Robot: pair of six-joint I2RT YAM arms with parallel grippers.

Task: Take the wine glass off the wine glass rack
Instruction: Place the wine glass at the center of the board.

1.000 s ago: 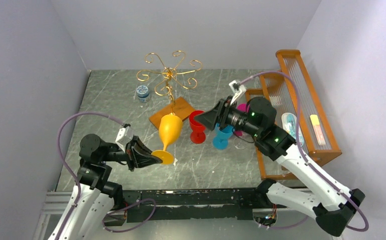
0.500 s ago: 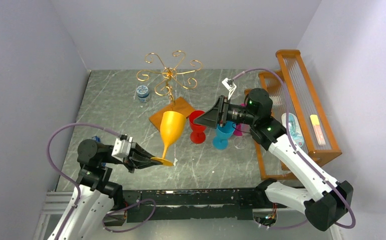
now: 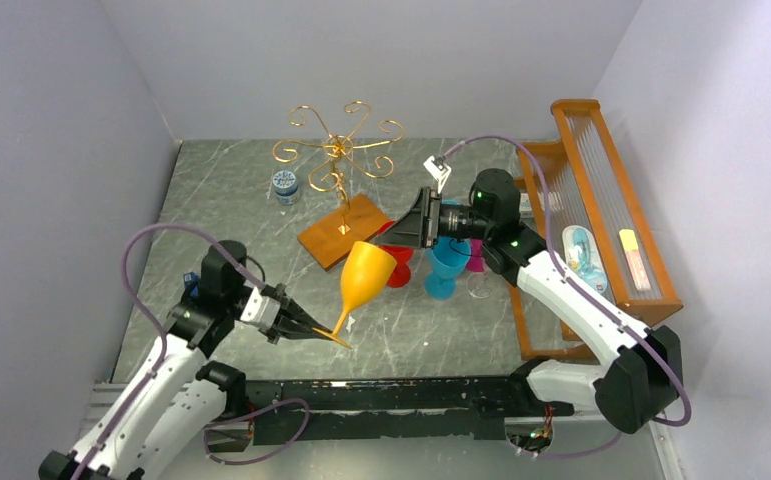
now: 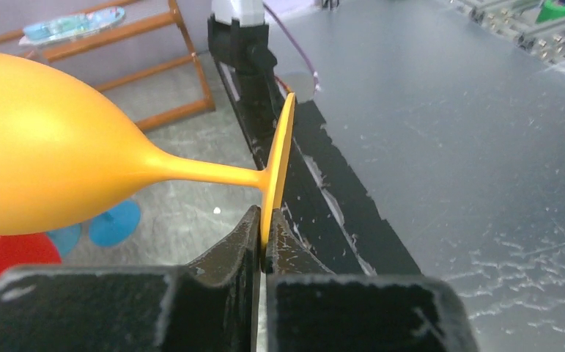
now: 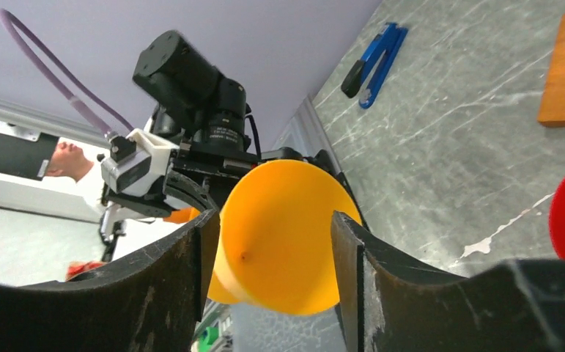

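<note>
The orange wine glass [image 3: 366, 275] is off the gold wire wine glass rack [image 3: 339, 150] and hangs tilted in the air, bowl pointing up and to the right, in front of the rack's brown wooden base [image 3: 344, 232]. My left gripper [image 3: 326, 332] is shut on the rim of the glass's foot; the left wrist view shows the thin foot [image 4: 279, 161] pinched between the jaws [image 4: 264, 235]. My right gripper [image 3: 408, 225] is open and faces the bowl's mouth [image 5: 286, 235], which lies between its fingers [image 5: 273, 220] without touching them.
A red glass [image 3: 398, 276], a blue glass [image 3: 446, 266], a magenta glass [image 3: 481, 250] and a clear glass [image 3: 478, 287] stand under my right arm. An orange wooden frame [image 3: 611, 200] lines the right side. A blue-lidded jar [image 3: 284, 185] stands left of the rack.
My left arm has swung the glass forward and right, tipping its bowl toward the right. My right gripper has moved left toward the bowl's mouth.
</note>
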